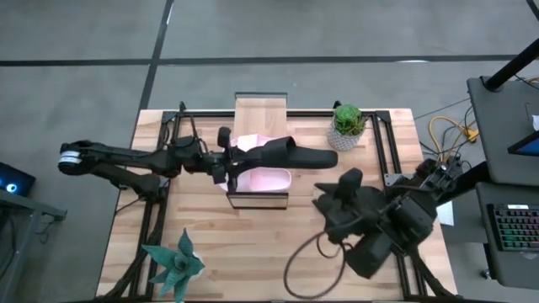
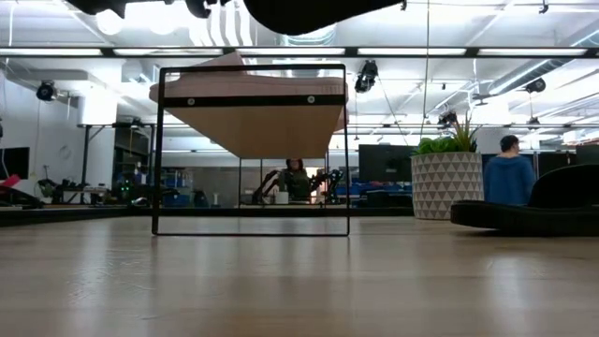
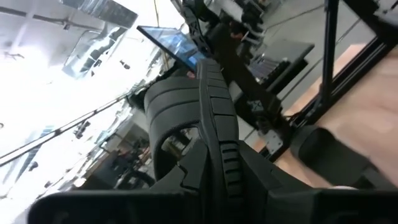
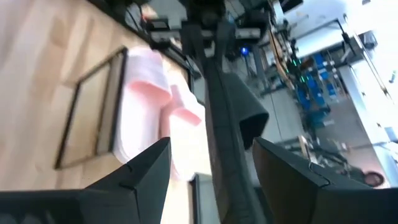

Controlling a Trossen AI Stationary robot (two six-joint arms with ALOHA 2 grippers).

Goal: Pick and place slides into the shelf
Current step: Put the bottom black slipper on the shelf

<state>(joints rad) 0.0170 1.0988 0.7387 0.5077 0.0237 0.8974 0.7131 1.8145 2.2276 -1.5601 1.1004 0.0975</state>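
shelf [image 1: 261,114] edge just beside; left gripper [image 1: 226,165] clamped on black slide [image 1: 290,154] above pink slides [image 1: 263,178]; right gripper [image 4: 211,168] jaws apart.

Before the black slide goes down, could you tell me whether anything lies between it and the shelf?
Yes: the pink slides lie on the shelf top, right under the black slide that the left gripper holds. Only the plank's far end looks bare.
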